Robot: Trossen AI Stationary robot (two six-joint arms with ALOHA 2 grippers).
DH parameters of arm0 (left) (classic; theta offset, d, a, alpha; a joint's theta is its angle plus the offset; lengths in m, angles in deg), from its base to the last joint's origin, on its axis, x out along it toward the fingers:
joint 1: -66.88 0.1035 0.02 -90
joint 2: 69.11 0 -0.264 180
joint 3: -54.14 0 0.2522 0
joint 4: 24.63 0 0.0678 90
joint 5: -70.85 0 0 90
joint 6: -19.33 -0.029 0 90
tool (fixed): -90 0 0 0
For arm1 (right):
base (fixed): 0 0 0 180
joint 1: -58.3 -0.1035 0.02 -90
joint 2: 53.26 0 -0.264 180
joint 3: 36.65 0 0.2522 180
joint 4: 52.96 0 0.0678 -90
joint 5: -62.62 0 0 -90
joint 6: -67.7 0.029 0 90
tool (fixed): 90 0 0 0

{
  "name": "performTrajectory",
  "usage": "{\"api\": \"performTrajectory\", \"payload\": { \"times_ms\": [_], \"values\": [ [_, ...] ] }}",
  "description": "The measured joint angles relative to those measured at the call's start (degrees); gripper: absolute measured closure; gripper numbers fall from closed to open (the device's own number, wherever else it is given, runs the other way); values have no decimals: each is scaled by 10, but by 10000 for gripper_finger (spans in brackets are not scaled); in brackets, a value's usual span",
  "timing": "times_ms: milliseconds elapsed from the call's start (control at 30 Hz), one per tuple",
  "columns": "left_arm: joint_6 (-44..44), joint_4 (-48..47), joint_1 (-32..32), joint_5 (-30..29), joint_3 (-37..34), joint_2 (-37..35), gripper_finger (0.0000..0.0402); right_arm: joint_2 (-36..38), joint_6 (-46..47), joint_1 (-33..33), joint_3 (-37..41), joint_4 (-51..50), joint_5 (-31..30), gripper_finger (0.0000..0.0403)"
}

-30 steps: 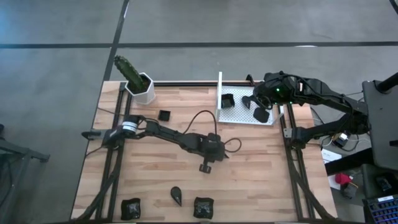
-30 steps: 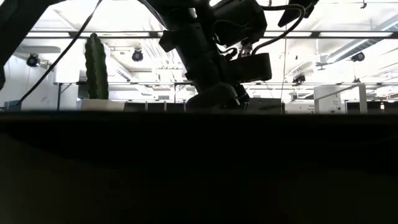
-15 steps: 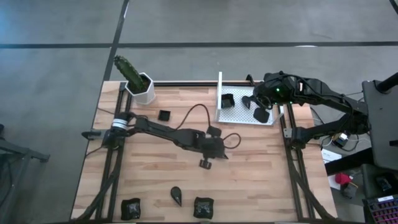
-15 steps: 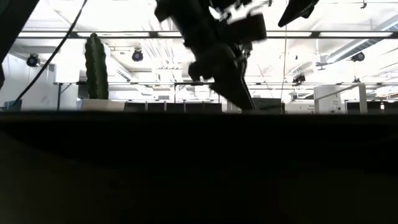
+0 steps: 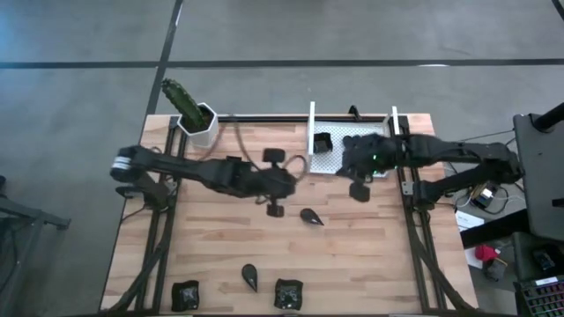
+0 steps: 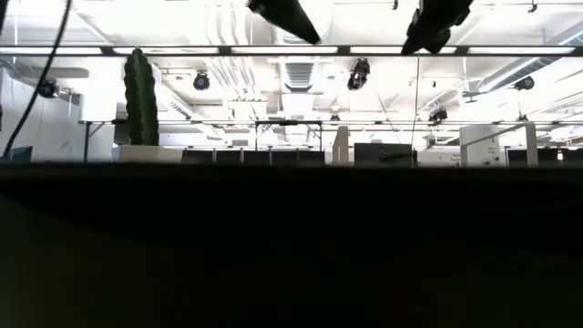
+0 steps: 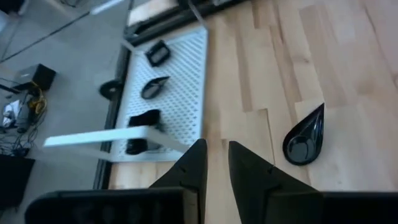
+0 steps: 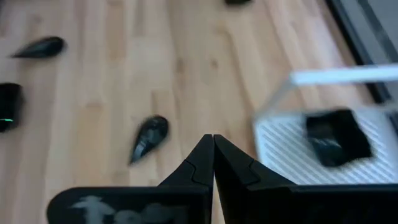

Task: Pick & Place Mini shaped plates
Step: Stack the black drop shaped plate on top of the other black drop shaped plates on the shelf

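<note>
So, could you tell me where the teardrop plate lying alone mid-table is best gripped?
Probably across the raised rim of the teardrop plate at its wide rounded end, coming straight down. It lies flat and hollow-side up on bare wood, so the sides offer little to pinch.

The wooden table [image 5: 220,255] stands on a grey concrete floor [image 5: 79,79] crossed by dark lines. In the low view the room behind is a large hall with bright ceiling lights [image 6: 301,73], white beams and desks [image 6: 483,146] far away (everything below the table edge is dark). A keyboard sits at right.
</note>
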Motion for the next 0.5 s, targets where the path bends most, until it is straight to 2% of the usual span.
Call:
{"api": "performTrajectory", "payload": {
  "times_ms": [233, 500],
  "values": [
    [23, -3, -2, -31, -88, -119, 339, -7, 76, -62, 91, 145, -1, 394],
    [54, 0, -5, -52, -163, -201, 339, -49, 118, -76, 127, 178, -4, 394]
  ]
}}
